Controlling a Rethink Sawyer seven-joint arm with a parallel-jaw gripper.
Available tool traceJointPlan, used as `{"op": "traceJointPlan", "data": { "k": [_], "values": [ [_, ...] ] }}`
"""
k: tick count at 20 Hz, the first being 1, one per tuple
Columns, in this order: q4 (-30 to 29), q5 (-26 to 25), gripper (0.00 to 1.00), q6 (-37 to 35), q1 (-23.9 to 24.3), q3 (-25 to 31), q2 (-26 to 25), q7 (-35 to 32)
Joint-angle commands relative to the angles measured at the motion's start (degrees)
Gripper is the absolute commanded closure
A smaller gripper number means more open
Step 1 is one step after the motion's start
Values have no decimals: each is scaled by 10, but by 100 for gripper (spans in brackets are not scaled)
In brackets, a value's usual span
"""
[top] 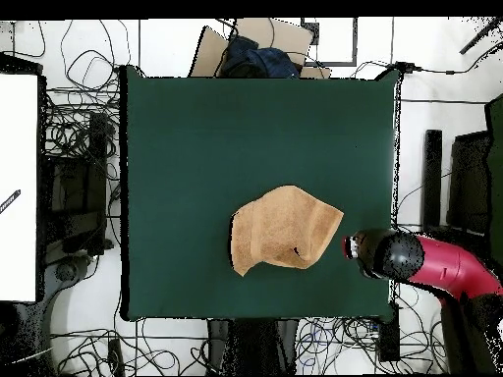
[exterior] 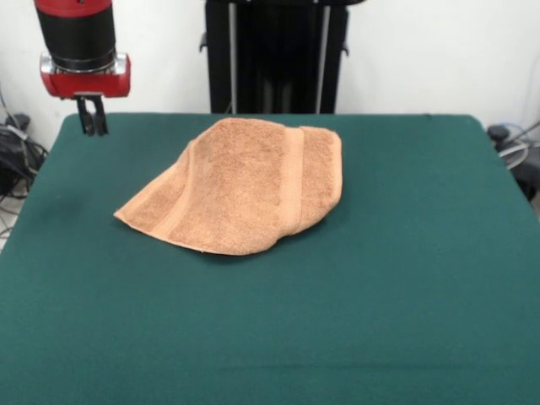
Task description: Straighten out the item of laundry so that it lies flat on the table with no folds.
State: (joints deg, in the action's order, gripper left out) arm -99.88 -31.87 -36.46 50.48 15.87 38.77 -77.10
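Observation:
The orange-tan towel (exterior: 245,186) lies crumpled and folded over on itself near the middle of the green table (exterior: 405,270). One woven band runs down its right part and another runs along its left corner. In the overhead view the towel (top: 283,232) sits a little toward the robot's side of the table (top: 196,137). My gripper (exterior: 92,125) hangs over the table's far left corner in the front view, apart from the towel, empty, with its fingers close together. From above, the red and black arm (top: 413,260) covers it at the table's right edge.
The black pedestal column (exterior: 274,55) stands behind the table. Cables (top: 83,128) lie on the floor around the table. A cardboard box with dark cloth (top: 255,54) sits beyond the near edge. A white surface (top: 18,187) stands at the left.

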Motion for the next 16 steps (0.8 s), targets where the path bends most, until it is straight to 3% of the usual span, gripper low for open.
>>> {"op": "traceJointPlan", "data": {
  "k": [1,11,12,16],
  "values": [
    [-36,-11,100,83,-3,65,-41,-1],
    [-64,-1,100,101,-17,58,-35,-19],
    [-69,2,0,106,-15,58,-36,-23],
    [-73,4,0,106,-18,56,-35,-30]
  ]
}}
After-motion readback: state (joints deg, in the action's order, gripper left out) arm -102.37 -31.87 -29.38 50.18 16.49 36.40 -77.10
